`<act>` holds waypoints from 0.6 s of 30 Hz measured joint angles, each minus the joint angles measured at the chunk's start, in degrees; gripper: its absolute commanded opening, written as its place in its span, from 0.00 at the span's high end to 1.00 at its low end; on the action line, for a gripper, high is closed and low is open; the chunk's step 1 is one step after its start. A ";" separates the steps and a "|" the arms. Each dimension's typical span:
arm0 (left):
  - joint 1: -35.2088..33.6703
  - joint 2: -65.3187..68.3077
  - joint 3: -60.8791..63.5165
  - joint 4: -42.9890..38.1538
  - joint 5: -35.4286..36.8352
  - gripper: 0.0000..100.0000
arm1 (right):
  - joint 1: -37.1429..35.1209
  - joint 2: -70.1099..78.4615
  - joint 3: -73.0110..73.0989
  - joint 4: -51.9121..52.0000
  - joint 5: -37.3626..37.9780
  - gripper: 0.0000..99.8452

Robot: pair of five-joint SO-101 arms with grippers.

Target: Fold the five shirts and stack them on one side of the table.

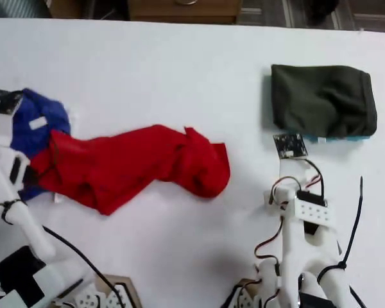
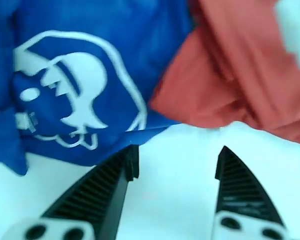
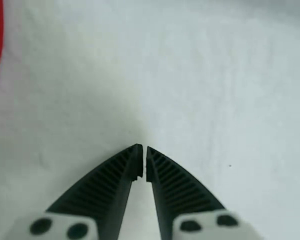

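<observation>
Jaws on the left gripper (image 2: 178,150) are standing wide apart, holding nothing and touching nothing. They are hovering over bare white table (image 1: 179,70) just short of the blue shirt (image 2: 80,85), whose white print is facing up. Jaws on the right gripper (image 3: 143,150) are sitting closed, tips all but touching, with nothing between them, and are pointing down at bare tabletop.

The left arm (image 1: 13,192) is leaning in from the near left corner, its wrist sitting over the blue shirt. The right arm (image 1: 301,215) is stretching from the near right edge toward the far side, its wrist sitting just short of the dark green shirt (image 1: 322,99).

4 shirts are showing. The 1 blue shirt is lying crumpled at the left edge. 1 red shirt (image 1: 135,163) is lying unfolded and bunched across the middle, its left end overlapping the blue one. Farther off, at the right, the 1 dark green shirt is lying folded on top of 1 light blue shirt (image 1: 337,137), a thin edge of which is peeking out along the near side.
</observation>
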 measured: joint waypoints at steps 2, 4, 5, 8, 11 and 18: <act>-1.14 0.00 0.18 -0.53 0.00 0.74 | 0.00 0.00 0.00 0.00 0.00 0.98; -1.32 -0.09 1.76 -0.88 0.00 0.74 | 0.00 0.00 0.00 0.00 0.00 0.98; -1.32 -0.09 3.08 -1.32 0.00 0.74 | 0.00 0.00 0.00 0.00 0.00 0.98; -1.23 -0.09 8.09 -4.75 -0.18 0.74 | 0.00 0.00 0.00 0.00 0.00 0.98; -1.23 -0.09 12.48 -11.08 1.85 0.74 | 0.00 0.00 0.00 0.00 0.00 0.98; -0.79 0.00 15.30 -18.90 8.26 0.74 | 0.00 0.00 0.00 0.00 0.00 0.98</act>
